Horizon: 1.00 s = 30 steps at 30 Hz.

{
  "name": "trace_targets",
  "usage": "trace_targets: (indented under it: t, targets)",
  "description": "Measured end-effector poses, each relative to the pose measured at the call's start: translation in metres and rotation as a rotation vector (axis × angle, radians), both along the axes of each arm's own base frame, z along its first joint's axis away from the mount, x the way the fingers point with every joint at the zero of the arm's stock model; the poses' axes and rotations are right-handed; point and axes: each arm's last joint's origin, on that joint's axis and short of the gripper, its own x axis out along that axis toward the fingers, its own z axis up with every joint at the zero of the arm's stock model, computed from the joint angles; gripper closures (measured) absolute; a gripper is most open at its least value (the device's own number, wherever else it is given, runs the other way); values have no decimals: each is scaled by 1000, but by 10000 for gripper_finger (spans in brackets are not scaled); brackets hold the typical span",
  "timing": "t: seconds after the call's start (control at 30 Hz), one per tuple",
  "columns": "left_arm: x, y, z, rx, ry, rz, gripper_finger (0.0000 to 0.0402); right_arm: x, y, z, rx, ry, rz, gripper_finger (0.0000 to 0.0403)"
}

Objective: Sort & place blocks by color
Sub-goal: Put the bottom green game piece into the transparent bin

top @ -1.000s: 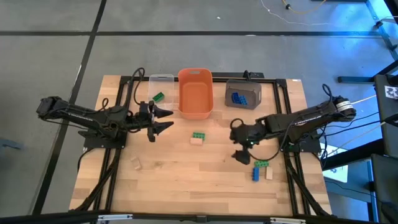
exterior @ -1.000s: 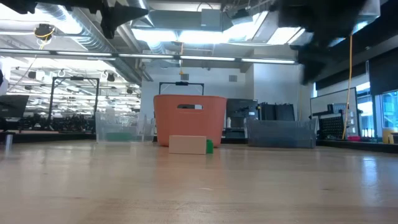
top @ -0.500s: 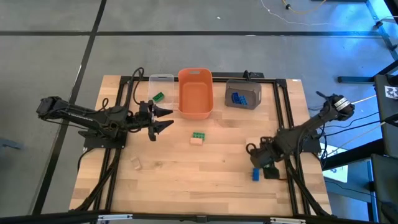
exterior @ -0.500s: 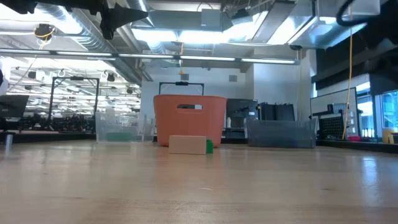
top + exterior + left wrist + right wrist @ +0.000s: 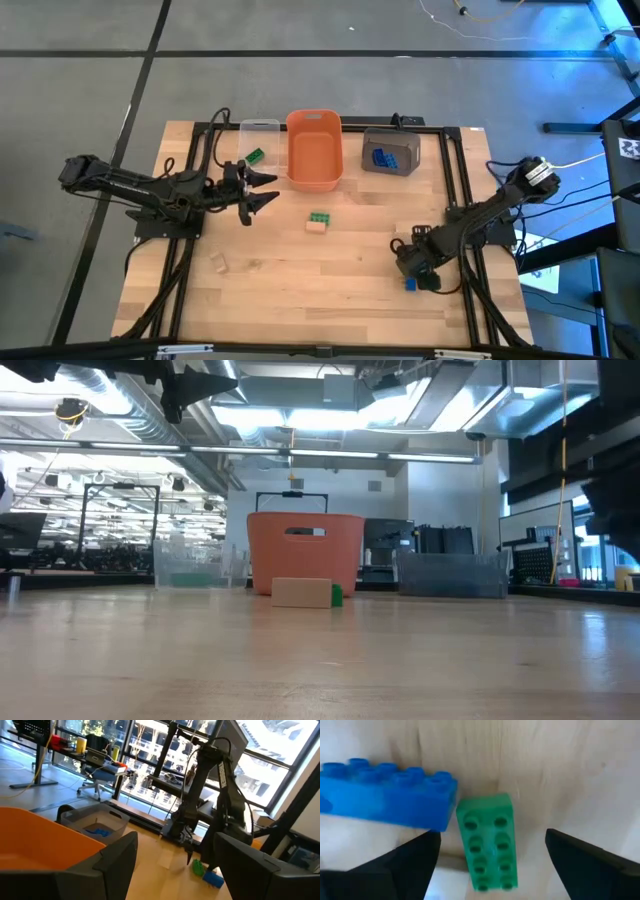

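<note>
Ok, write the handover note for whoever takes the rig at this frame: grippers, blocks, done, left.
Left gripper: open, empty, waiting beside the orange bin.
Right gripper: open, low over the green block, blue block touching it.
Done: blue blocks in grey bin, green one in clear bin.
Left: green-and-tan pair mid-table, pale block near the left edge, the right-side cluster.

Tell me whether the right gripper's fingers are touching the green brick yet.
Apart. The right wrist view shows the right gripper open, its fingers standing clear on either side of the green brick, bare wood between.
</note>
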Motion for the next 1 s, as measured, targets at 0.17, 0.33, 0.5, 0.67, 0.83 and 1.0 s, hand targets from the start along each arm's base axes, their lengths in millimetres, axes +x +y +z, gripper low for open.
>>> trace_targets:
  t: [0.17, 0.33, 0.5, 0.67, 0.83, 1.0]
  targets:
    - [0, 0, 0, -1, -3, 1, 147, 3, 1, -12, -61, 20, 3, 85]
    - [0, 0, 1, -1, -8, 1, 147, 5, -2, -13, -78, 36, 16, 135]
    - [0, 0, 1, -1, -8, 1, 147, 6, -19, -3, -179, 37, 79, 175]
    - [0, 0, 1, -2, -12, 1, 147, 11, -40, 8, -170, 33, 106, 196]
    - [0, 0, 1, -2, -13, 0, 147, 22, -62, 13, -155, -27, 33, 200]
    - [0, 0, 2, -2, -15, 0, 147, 30, -70, 34, -65, -109, -7, 199]
